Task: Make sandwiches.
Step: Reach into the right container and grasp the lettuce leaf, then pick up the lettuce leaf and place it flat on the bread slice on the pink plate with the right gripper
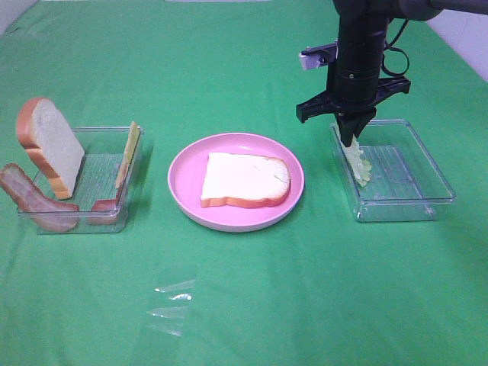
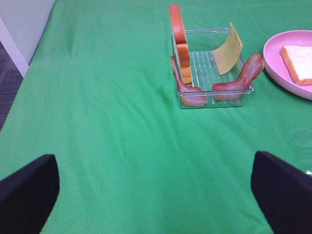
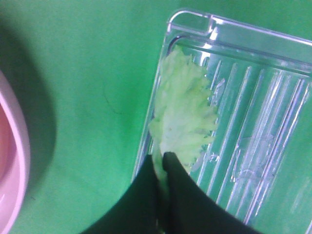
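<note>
One white bread slice (image 1: 245,180) with orange-brown crust lies flat on the round pink plate (image 1: 184,169) in the middle. My right gripper (image 1: 352,139) is shut on a pale green lettuce leaf (image 3: 183,114) that hangs over the left wall of the clear right tray (image 1: 412,164). A second bread slice (image 1: 50,146) leans upright in the clear left tray (image 1: 107,136), with a yellow cheese slice (image 1: 130,149) and bacon strips (image 1: 34,199). My left gripper (image 2: 156,195) is open above bare cloth, well short of the left tray (image 2: 234,91).
A green cloth (image 1: 252,305) covers the table. A crumpled bit of clear film (image 1: 172,305) lies on the cloth in front of the plate. The table's left edge and a white strip of bare table top show in the left wrist view (image 2: 14,44).
</note>
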